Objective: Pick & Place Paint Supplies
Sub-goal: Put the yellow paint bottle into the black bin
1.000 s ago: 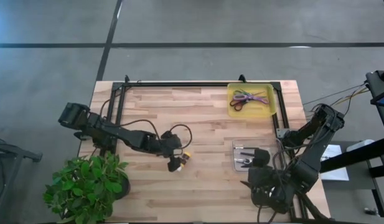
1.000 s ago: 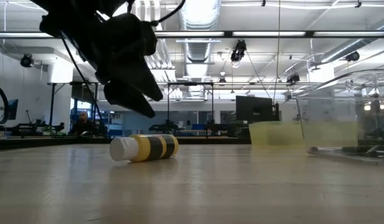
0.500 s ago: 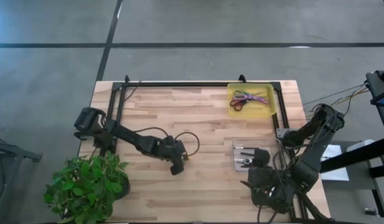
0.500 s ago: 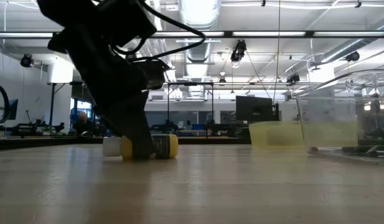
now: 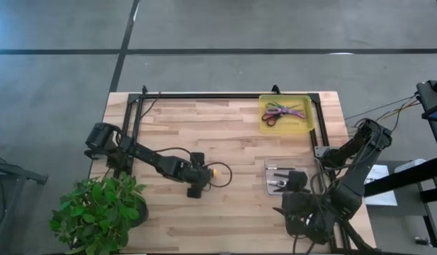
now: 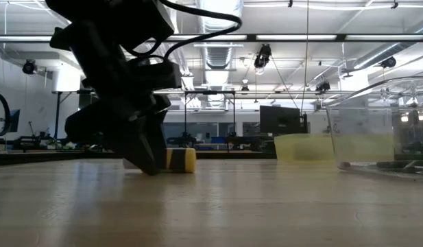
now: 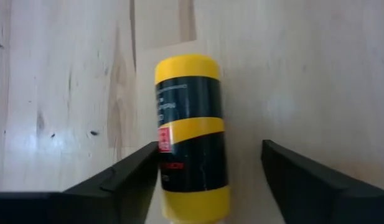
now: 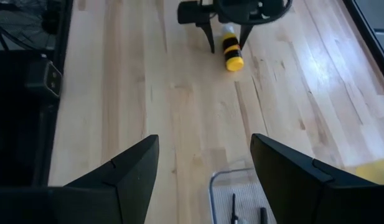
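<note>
Left gripper [image 7: 210, 168]: down at the wooden table [image 5: 232, 212] near its middle, fingers spread to either side of the yellow paint bottle [image 7: 192, 134]. One finger sits against the bottle's side in the left wrist view; a strip of bare wood shows between the bottle and the other finger. Not clamped as far as can be seen.
Yellow paint bottle: lying on its side on the table, yellow with dark label bands. Label print too small to read. In the low view its yellow end [image 6: 182, 159], a dark band and a bit of the white cap show; the rest is hidden behind the dark gripper body. From above only a small yellow tip [image 5: 214, 171] pokes out past the gripper.
Right gripper [image 8: 204, 171]: raised at the table's right front corner, fingers standing apart, holding nothing. In the high view a fingertip sticks out to the left of the dark bulk of the arm.
Clear tray [image 5: 275, 185]: on the table beside the right arm, partly covered by it; thin dark brushes [image 5: 276, 177] inside, count cannot be told.
Yellow tray [image 5: 308, 113]: far right corner of the table, holding scissors [image 5: 282, 112] with purple, green and red handles, overlapping, number unclear.
Potted plant [image 5: 98, 212]: at the table's front left corner, leaves cut off by the picture's lower edge.
</note>
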